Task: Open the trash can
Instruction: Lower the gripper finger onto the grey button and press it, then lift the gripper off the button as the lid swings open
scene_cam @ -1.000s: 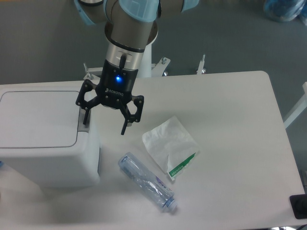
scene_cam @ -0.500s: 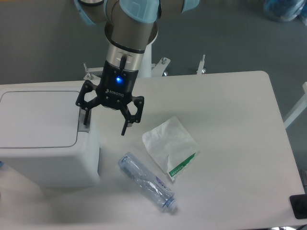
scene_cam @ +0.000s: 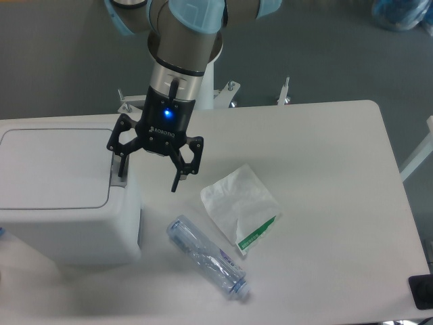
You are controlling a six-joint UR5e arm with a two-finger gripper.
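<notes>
The trash can (scene_cam: 64, 223) is a large boxy white bin at the left of the table, with a flat lid (scene_cam: 51, 168) lying shut. Its grey push tab (scene_cam: 120, 175) sits at the lid's right edge. My gripper (scene_cam: 149, 181) is open and empty, pointing down. Its left finger (scene_cam: 122, 167) stands on or just over the push tab; I cannot tell if it touches. Its right finger (scene_cam: 178, 177) hangs over the table to the right of the bin.
A clear plastic bottle (scene_cam: 206, 256) lies on its side on the white table (scene_cam: 325, 169) in front of the gripper. A white tissue packet with a green strip (scene_cam: 241, 206) lies to its right. A dark object (scene_cam: 422, 291) sits at the table's front right corner.
</notes>
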